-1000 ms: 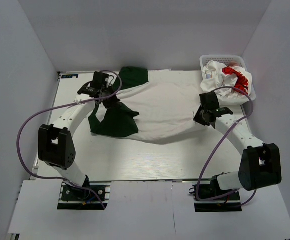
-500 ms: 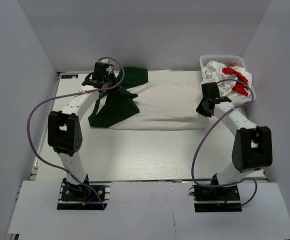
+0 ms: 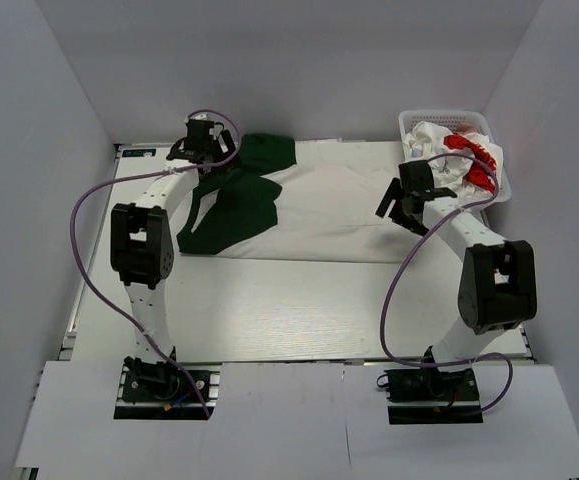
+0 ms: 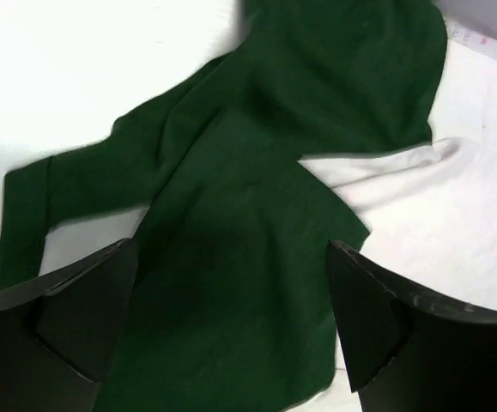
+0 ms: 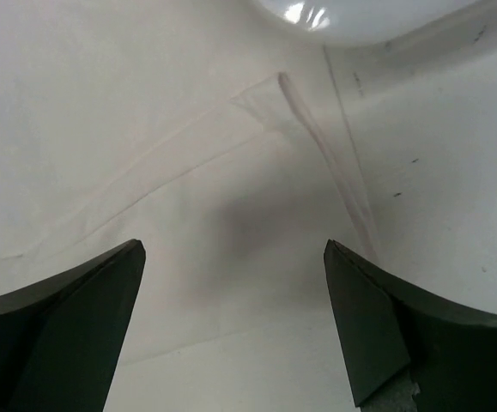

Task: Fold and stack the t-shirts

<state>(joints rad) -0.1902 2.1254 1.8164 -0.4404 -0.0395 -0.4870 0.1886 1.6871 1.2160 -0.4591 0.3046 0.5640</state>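
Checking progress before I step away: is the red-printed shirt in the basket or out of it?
In. The red-printed shirt lies crumpled and unfolded inside the basket, bulging over its near rim.

no readable text, labels, brands or numbers anywhere in view

A white lattice basket [image 3: 443, 116] (far right corner) on the table [image 3: 299, 300].

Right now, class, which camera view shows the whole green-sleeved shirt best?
The top view: almost the whole shirt shows there. The left wrist view shows its green parts and some of its white body; the right wrist view shows only white cloth.
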